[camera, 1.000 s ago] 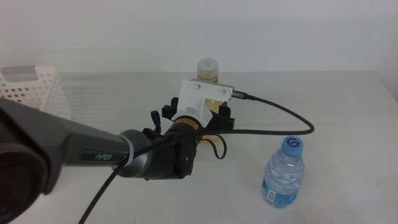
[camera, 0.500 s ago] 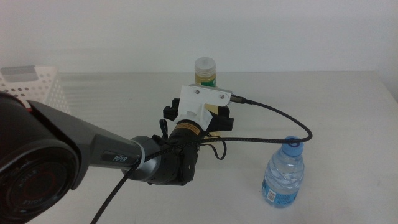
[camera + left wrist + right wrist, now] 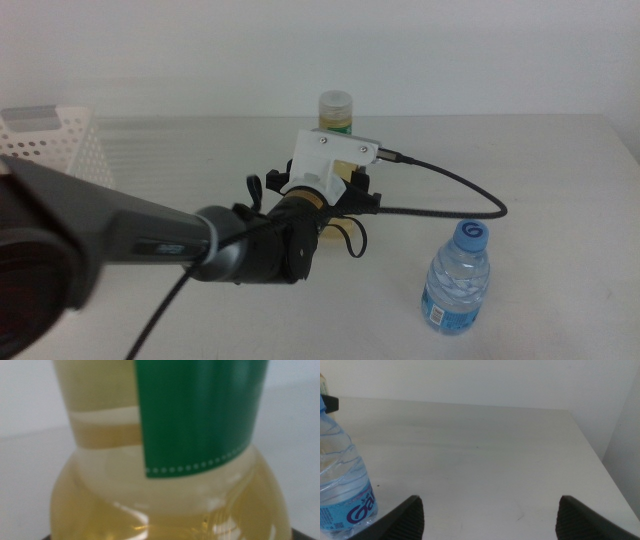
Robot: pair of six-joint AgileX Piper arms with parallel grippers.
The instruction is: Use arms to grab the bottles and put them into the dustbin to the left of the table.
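My left arm reaches in from the left in the middle view, and its gripper (image 3: 322, 190) sits around the clear bottle of yellow liquid (image 3: 336, 112) near the table's middle back. The jaws are shut on the bottle's body, and its pale cap shows above the white housing. In the left wrist view the yellow bottle (image 3: 165, 485) with its green band fills the picture. The blue-capped water bottle (image 3: 457, 280) stands alone at the front right. My right gripper (image 3: 492, 520) waits open beside the water bottle (image 3: 342, 485), touching nothing. The white perforated dustbin (image 3: 55, 145) stands at the far left.
A black cable (image 3: 470, 190) loops from the left gripper's housing out over the table (image 3: 540, 150) toward the right. The table's right edge runs close to the right gripper. The left arm's thick dark body covers the front left of the middle view.
The left gripper swayed slightly left and back right, and the yellow bottle's cap shifted with it. The water bottle and the dustbin stayed where they were.
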